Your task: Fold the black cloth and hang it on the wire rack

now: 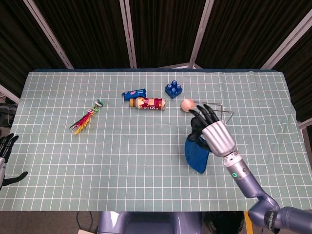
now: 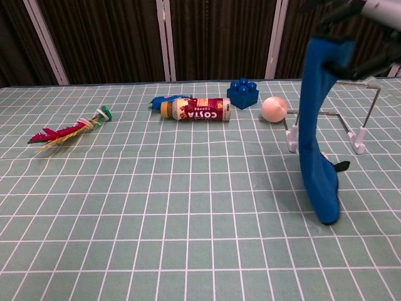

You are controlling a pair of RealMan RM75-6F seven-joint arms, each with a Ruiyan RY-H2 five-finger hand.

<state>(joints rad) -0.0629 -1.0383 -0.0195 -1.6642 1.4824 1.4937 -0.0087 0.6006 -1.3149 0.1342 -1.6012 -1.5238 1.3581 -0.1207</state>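
Observation:
The folded cloth (image 1: 197,154), blue with a dark edge, hangs upright from my right hand (image 1: 215,135), which grips its top. In the chest view the cloth (image 2: 316,138) droops in a long strip, its lower end touching the table just in front of the wire rack (image 2: 358,134). There my right hand (image 2: 360,15) shows only partly at the top right corner. In the head view the wire rack (image 1: 225,111) is mostly hidden behind the hand. My left hand (image 1: 5,157) sits off the table's left edge, fingers apart and holding nothing.
Behind the rack's left side lies a peach ball (image 2: 274,108). Further back and left are a blue toy brick (image 2: 242,93), a Costa coffee bottle (image 2: 196,108) on its side and a blue tube (image 1: 134,92). A colourful feathered toy (image 2: 70,128) lies at the left.

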